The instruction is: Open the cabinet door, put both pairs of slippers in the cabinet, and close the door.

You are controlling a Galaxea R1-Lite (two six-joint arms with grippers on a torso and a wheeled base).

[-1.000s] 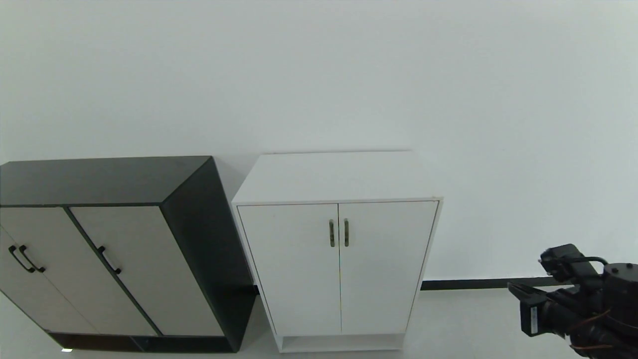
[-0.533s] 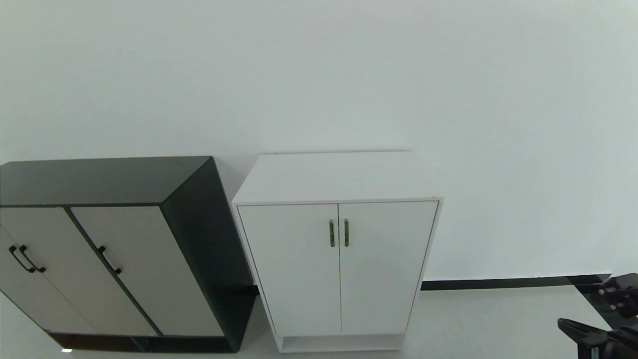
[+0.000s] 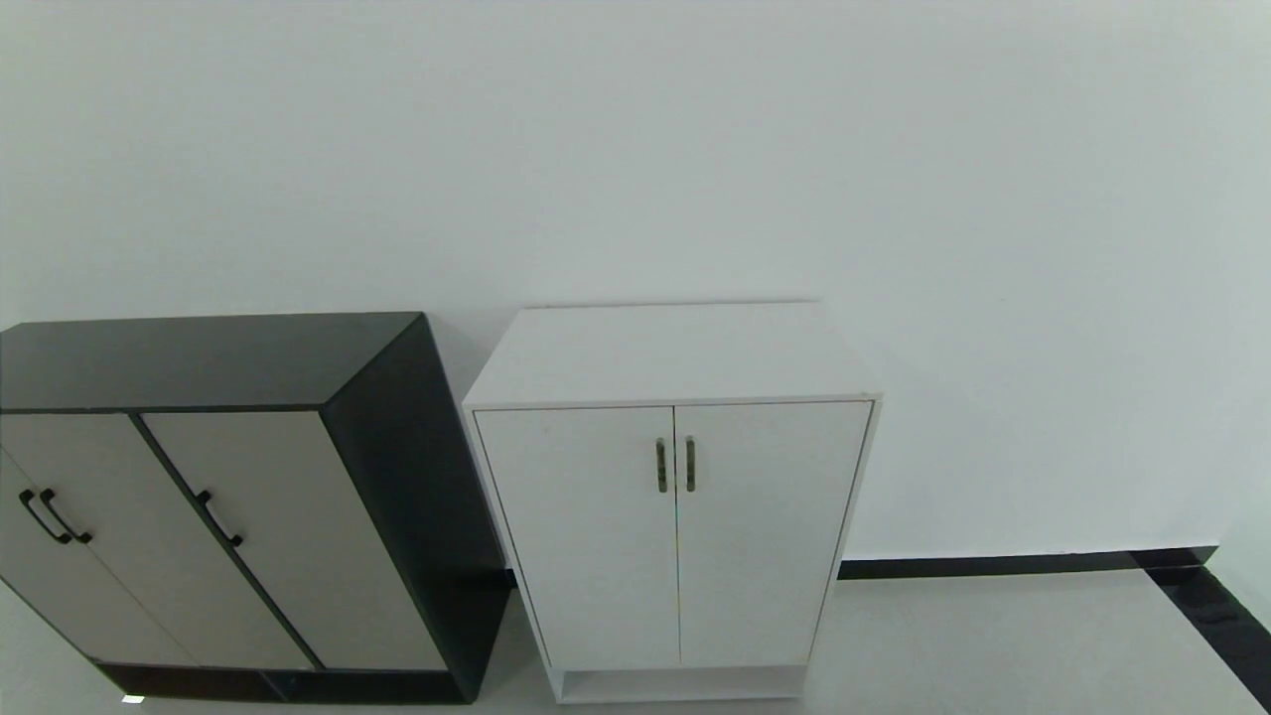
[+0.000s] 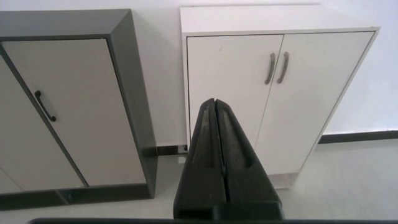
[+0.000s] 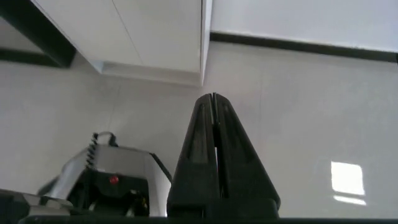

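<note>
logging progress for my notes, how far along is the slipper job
Done: cannot be confirmed. Both doors of the white cabinet are shut, so its inside is hidden. In hand: nothing; the left tool and right tool are shut and empty, the right one well above the floor. Left: either everything, starting with pulling a door handle, or nothing if the slippers are already inside.

Light is bright, even and diffuse. A soft shadow lies between the dark cabinet (image 3: 228, 536) and the white cabinet (image 3: 675, 536), and there is pale rectangular glare on the floor (image 5: 298, 106). The dark cabinet's verticals lean toward the head view's edge.
</note>
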